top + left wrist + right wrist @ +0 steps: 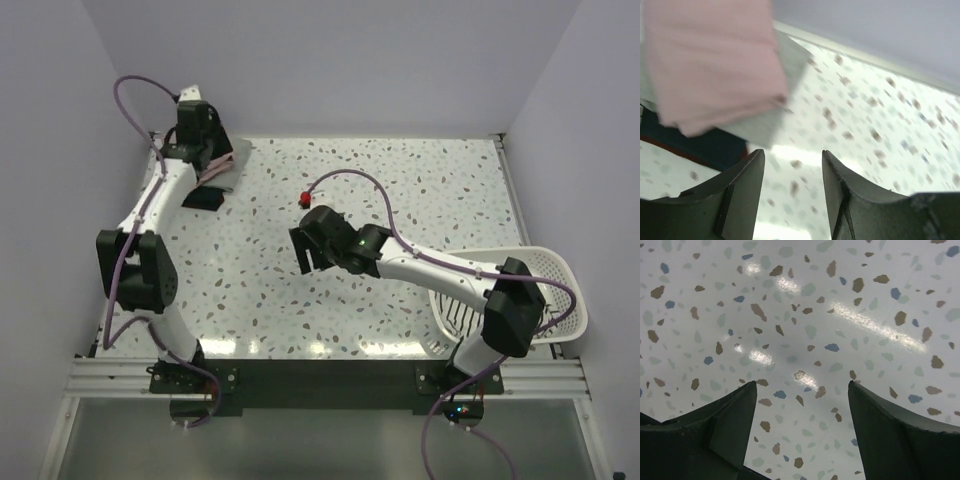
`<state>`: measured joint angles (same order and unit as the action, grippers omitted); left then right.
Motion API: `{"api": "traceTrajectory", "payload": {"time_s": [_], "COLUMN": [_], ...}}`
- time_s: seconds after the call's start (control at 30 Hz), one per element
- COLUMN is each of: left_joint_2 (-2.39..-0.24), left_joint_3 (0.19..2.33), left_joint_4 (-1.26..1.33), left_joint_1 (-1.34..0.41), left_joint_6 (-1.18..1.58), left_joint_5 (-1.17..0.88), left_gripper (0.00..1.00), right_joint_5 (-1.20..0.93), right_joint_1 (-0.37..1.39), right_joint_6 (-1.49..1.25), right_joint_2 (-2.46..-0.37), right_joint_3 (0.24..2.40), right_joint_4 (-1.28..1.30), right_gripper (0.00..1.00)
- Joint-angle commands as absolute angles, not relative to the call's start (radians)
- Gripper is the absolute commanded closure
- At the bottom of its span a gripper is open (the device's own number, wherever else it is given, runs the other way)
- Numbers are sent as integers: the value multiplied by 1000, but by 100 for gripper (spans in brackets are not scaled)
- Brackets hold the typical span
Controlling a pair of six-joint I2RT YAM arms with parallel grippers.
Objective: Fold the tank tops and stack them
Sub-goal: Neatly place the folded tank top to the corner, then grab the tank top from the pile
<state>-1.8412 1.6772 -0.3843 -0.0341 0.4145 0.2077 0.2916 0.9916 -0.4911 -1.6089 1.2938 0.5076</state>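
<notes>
At the table's (400,180) 11 o'clock corner, seen from overhead, hangs the left claw (792,155). Its two fingers stand apart, with only speckled tabletop showing between them. From its wrist camera, the stack of tank tops lies toward 10 o'clock of the fingertips, close by but not touching them. A folded pink tank top (710,60) sits uppermost. Under it a pale grey-green tank top (760,127) sticks out at the 3 o'clock and 5 o'clock sides. A dark navy tank top (705,147) is lowest, its edge showing at 7 o'clock of the pile, just beyond the left fingertip. That view is blurred, so I cannot make out any label or print on the fabric.

Near the middle of the table, the right claw (802,385) points down with its fingers spread wide and nothing between them. Bare tabletop fills its wrist view, and the stack lies well apart from it, toward 10 o'clock overhead.

A white slotted basket (556,262) sits tilted over the table's 4 o'clock edge, beside the right arm's elbow.
</notes>
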Motion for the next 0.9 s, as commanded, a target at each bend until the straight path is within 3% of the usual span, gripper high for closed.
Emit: {"api": "traceTrajectory", "payload": {"time_s": [0.0,0.2,0.4,0.6,0.87], "left_joint_2": [-1601,-1319,-1177,-1094,-1013], "left_joint_3": [1455,1130,967,957,976], "left_joint_4": [-278,-250,-276,-328,-393], "left_joint_1": [-182,-495,-771,-862,-862], "left_joint_6": [506,554,575,545,474], "left_joint_5": [161,130,49,-54,-72], "left_gripper": [46,46,46,46,45], "right_joint_5": [477,687,684,540,434], "right_joint_1": [982,879,495,127,-77], "right_joint_6": [-543,-733,-779,-741,-880], "right_joint_2": [-1508,-1313,-1097,-1087,-1164], "right_joint_3": [1355,1261,1102,1000,853], "right_joint_4": [623,911,1032,996,934], "right_gripper": [23,19,15,12,15]}}
